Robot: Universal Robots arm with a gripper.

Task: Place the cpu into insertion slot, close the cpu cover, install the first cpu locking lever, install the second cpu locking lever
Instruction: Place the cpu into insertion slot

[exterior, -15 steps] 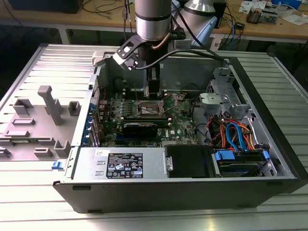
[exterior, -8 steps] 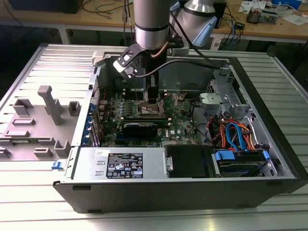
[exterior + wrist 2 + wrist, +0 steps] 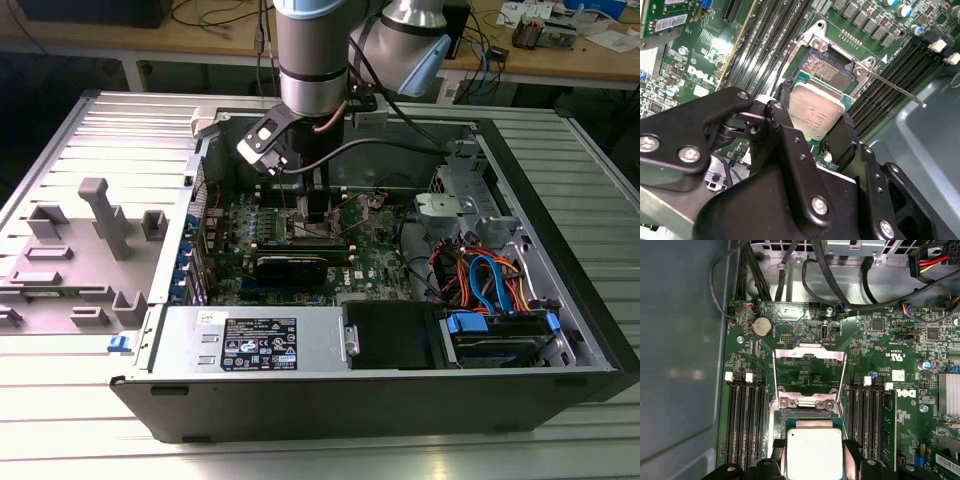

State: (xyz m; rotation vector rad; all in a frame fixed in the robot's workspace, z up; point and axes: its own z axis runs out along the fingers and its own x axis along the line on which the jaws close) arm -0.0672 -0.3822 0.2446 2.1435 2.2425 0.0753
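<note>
Pincer, clamped on the cpu by two opposite edges, holds it partly over the insertion slot, whose cpu cover lies swung open beyond that slot.

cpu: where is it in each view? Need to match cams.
Exterior view: too small to tell; gripper stands over the board's middle.
Second wrist view: cpu between the fingers, partly over the slot.
First wrist view: cpu between the fingers, next to the open cover.
Shared landmark: memory slots on both sides of it.
</note>
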